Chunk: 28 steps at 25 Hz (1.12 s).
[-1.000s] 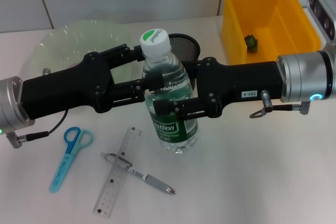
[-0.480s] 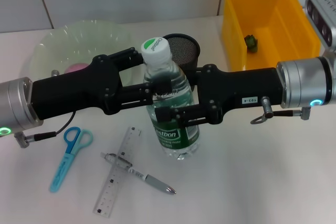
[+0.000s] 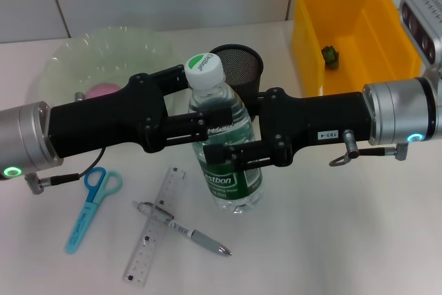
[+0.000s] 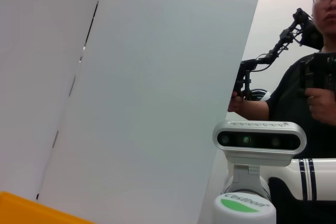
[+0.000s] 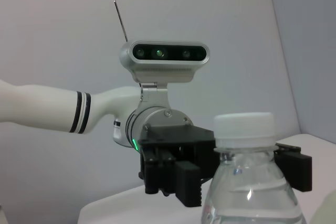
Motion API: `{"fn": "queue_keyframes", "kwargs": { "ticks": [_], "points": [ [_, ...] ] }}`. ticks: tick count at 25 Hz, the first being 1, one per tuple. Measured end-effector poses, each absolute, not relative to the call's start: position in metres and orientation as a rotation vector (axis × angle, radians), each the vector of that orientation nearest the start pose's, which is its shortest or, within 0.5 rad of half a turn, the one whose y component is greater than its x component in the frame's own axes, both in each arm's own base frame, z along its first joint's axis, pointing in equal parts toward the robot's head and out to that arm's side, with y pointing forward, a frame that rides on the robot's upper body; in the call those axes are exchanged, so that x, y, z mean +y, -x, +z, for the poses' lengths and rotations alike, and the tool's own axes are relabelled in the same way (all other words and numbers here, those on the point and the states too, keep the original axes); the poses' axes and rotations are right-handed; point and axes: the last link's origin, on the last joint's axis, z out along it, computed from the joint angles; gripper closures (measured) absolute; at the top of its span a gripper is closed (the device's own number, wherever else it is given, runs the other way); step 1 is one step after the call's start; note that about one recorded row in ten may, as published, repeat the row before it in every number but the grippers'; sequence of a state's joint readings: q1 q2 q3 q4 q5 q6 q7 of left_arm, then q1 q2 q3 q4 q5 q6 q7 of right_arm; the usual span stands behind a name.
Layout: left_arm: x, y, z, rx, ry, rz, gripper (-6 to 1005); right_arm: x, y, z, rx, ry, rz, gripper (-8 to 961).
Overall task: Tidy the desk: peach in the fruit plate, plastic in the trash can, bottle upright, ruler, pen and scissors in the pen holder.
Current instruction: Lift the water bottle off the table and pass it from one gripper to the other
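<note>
While both arms hide its middle, each gripper, left (image 3: 200,126) and right (image 3: 221,157), clamps the bottle (image 3: 222,144).

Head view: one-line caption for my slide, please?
Left gripper and right gripper clamp the upright water bottle; scissors, ruler, pen lie unsorted.

2 black forearms, silver wrist cuffs with green and blue lights, black linkage grippers, thin cable.

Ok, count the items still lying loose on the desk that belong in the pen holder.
3: scissors nearest the left arm, ruler in front of the bottle, pen lying across the ruler. None visible inside the holder.
</note>
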<state>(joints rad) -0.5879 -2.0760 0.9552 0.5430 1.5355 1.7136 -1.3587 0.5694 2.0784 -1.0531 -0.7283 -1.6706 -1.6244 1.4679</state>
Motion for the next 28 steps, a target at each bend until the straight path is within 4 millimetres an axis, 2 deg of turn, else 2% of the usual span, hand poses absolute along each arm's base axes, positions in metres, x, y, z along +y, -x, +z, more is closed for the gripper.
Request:
{"fn": "queue_keyframes", "kwargs": {
  "ticks": [13,19,28],
  "points": [
    [0.3259,0.1864,-0.0122,-0.482,2.796,-1.271,199,0.3290,-0.1833,-0.0193,0.419,2.955,0.940,202],
    [0.3262,0.1862,-0.0121,-0.493,2.793,-1.276,268,0.3291,-0.1833,-0.0194,0.421,2.956,0.939,202],
    [0.3259,0.1863,-0.0123,-0.499,2.791,-1.284,473,0.3297,-0.1827,-0.0193,0.424,2.957,0.938,202]
  ]
}}
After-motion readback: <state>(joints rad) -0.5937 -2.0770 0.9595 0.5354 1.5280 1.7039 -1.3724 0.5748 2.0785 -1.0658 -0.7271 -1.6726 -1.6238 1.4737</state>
